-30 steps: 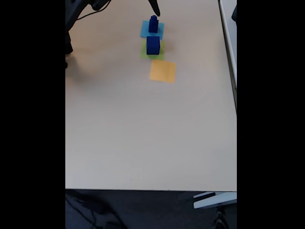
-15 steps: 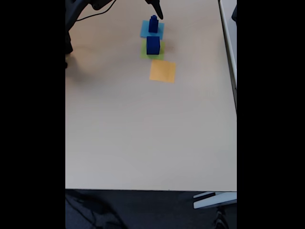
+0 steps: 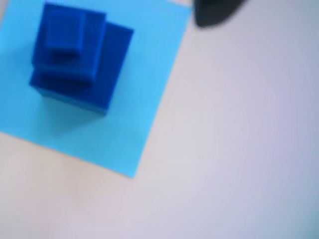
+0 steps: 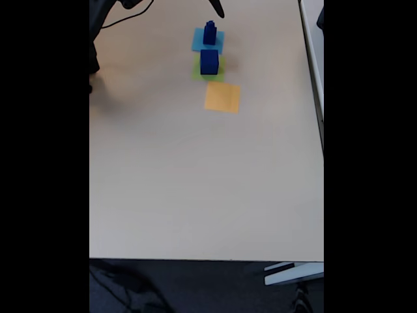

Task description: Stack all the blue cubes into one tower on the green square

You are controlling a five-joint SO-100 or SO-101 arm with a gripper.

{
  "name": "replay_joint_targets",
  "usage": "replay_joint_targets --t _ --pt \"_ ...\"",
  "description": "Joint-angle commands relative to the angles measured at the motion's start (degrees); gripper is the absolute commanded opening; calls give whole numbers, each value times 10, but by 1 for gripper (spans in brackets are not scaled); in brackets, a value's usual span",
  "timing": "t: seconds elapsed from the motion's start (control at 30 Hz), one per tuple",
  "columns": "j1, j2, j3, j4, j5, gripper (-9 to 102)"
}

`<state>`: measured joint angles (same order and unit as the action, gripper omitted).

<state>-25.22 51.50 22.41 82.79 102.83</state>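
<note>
Three small cubes (image 3: 72,55) stacked on blue square (image 3: 144,89); large cube (image 4: 209,61) on green square (image 4: 208,70), orange square (image 4: 222,97) adjacent. Gripper (image 4: 217,8) at top edge, aperture indeterminate. Wrist view shows stack's offset.

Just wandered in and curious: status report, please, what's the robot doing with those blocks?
Gripper above the table's far end, holding nothing visible. Large cube on green square; the three smaller cubes stacked on light-blue square. Nothing in the way.
</note>
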Motion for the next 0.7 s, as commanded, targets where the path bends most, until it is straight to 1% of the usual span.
replay_joint_targets --t 0.0,0.2,0.4,0.67 --pt "-6 69 18 -6 3 37" --pt "-7 69 53 -6 4 37" --pt "1 58 57 -6 -12 36" --pt "1 41 64 -8 -2 35"
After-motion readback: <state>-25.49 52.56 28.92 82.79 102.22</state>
